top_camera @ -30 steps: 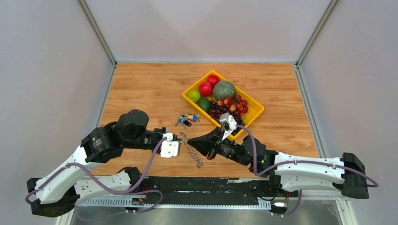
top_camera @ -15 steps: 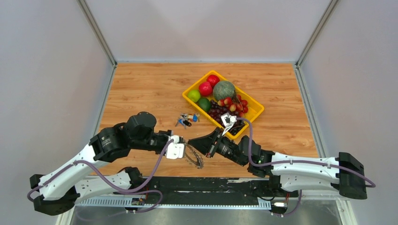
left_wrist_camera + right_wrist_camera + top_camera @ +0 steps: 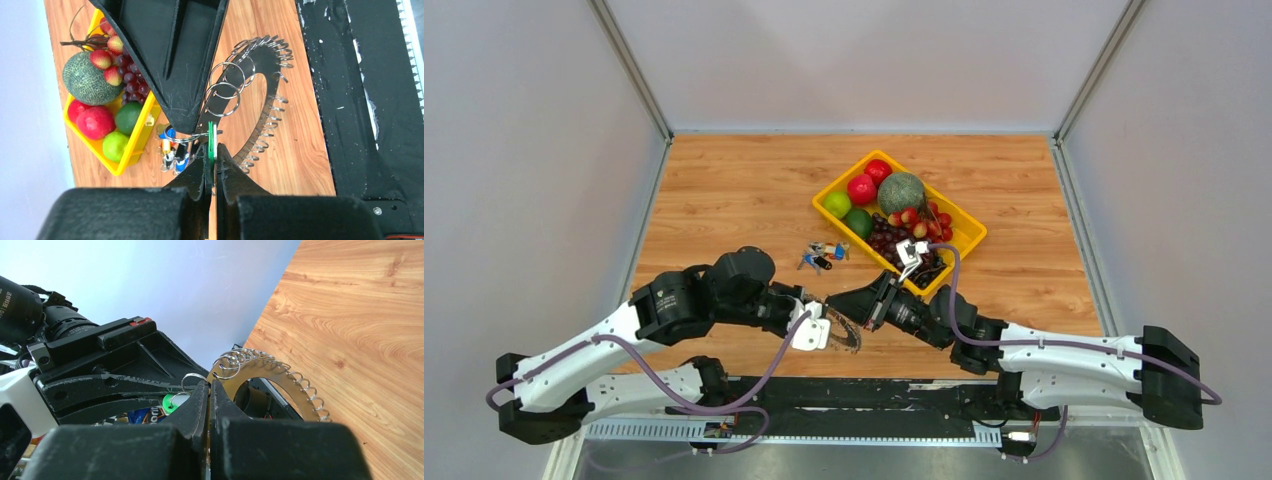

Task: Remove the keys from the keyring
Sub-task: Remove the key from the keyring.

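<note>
The keyring (image 3: 844, 335) is a large flat metal ring held off the table between my two grippers near the front edge. Silver split rings (image 3: 267, 145) stick out as small loops all along its rim. My left gripper (image 3: 212, 148) is shut on the small green tag (image 3: 210, 137) that hangs from the ring. My right gripper (image 3: 210, 385) is shut on a small split ring at the edge of the keyring (image 3: 280, 374), right beside two larger split rings (image 3: 225, 85). In the top view the left gripper (image 3: 822, 322) and right gripper (image 3: 834, 303) meet tip to tip.
A small bunch of keys with coloured heads (image 3: 822, 254) lies on the wood behind the grippers. A yellow tray (image 3: 971, 236) with a melon (image 3: 901, 191), apples, limes and grapes stands at the back right. The black base strip (image 3: 360, 100) runs along the near edge.
My left arm has swung right towards the right gripper, carrying the keyring with it. The ring has turned from hanging edge-on to more face-on. The right gripper has turned and dropped slightly.
</note>
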Controlling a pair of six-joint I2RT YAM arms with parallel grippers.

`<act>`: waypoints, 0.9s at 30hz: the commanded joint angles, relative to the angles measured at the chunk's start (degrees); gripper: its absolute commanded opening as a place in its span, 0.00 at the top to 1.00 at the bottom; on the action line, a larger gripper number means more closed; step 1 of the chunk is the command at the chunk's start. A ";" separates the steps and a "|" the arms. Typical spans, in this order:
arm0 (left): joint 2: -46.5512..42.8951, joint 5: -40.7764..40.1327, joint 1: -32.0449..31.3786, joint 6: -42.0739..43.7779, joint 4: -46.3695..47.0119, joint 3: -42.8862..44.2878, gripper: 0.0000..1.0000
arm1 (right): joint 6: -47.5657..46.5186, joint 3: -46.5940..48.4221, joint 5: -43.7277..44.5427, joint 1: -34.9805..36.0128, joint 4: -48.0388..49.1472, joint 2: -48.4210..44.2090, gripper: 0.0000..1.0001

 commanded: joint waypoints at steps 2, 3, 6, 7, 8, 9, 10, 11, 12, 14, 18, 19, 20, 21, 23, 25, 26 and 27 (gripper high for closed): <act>0.45 -0.48 -2.39 2.08 -0.36 0.10 1.00 | 3.55 1.47 -0.22 -1.84 3.44 0.51 1.00; 0.78 -0.83 -2.69 2.46 -0.51 0.04 1.00 | 3.51 1.88 -0.87 -2.15 3.64 1.22 1.00; 2.41 -5.58 -5.59 3.41 -2.04 0.40 1.00 | 2.20 4.55 -2.80 -2.38 1.87 3.20 1.00; 3.60 -6.76 -6.13 3.19 -2.45 0.67 1.00 | 1.67 5.12 -2.84 -2.38 1.19 3.49 1.00; 4.17 -8.11 -6.92 3.10 -3.49 1.27 1.00 | 1.33 5.32 -2.73 -2.46 0.60 3.38 1.00; 4.85 -8.84 -7.38 2.81 -4.25 1.50 1.00 | 1.08 5.16 -2.44 -2.48 0.23 2.92 1.00; 4.98 -8.96 -7.51 2.68 -4.35 1.65 1.00 | 0.97 4.74 -1.95 -2.69 -0.03 2.27 1.00; 4.54 -8.88 -7.68 2.59 -4.29 1.56 1.00 | 0.93 4.13 -1.60 -2.90 -0.13 1.52 1.00; 4.16 -8.76 -7.71 2.58 -4.01 1.19 1.00 | 0.92 3.56 -1.32 -3.25 -0.37 0.53 1.00; 2.34 -8.43 -7.73 2.44 -2.71 0.14 1.00 | 0.79 2.58 -0.96 -3.78 -1.38 -1.35 1.00; -2.16 -7.87 -7.69 1.10 0.58 -2.41 1.00 | 0.23 0.97 -0.70 -4.25 -2.64 -4.52 1.00; -3.48 -7.90 -7.68 0.73 1.82 -3.12 1.00 | -0.28 0.86 -0.86 -4.28 -3.01 -5.02 1.00; -4.07 -8.01 -7.71 -0.14 2.38 -3.51 1.00 | -0.89 0.79 -1.11 -4.29 -3.16 -5.45 1.00; -5.10 -8.15 -7.70 -0.54 3.61 -4.01 1.00 | -1.37 0.78 -1.37 -4.27 -3.28 -5.68 1.00; -6.07 -8.76 -7.66 -1.62 4.88 -4.48 1.00 | -2.97 0.74 -2.43 -4.31 -2.92 -5.94 1.00; -6.26 -9.48 -7.67 -2.21 5.35 -4.16 1.00 | -4.55 1.22 -3.63 -4.26 -3.21 -5.79 1.00; -6.20 -9.63 -7.70 -2.37 5.42 -3.94 1.00 | -5.47 1.46 -4.40 -4.28 -3.22 -5.65 1.00; -6.13 -9.86 -7.73 -2.41 5.47 -3.48 1.00 | -6.50 1.69 -5.35 -4.31 -3.35 -5.45 1.00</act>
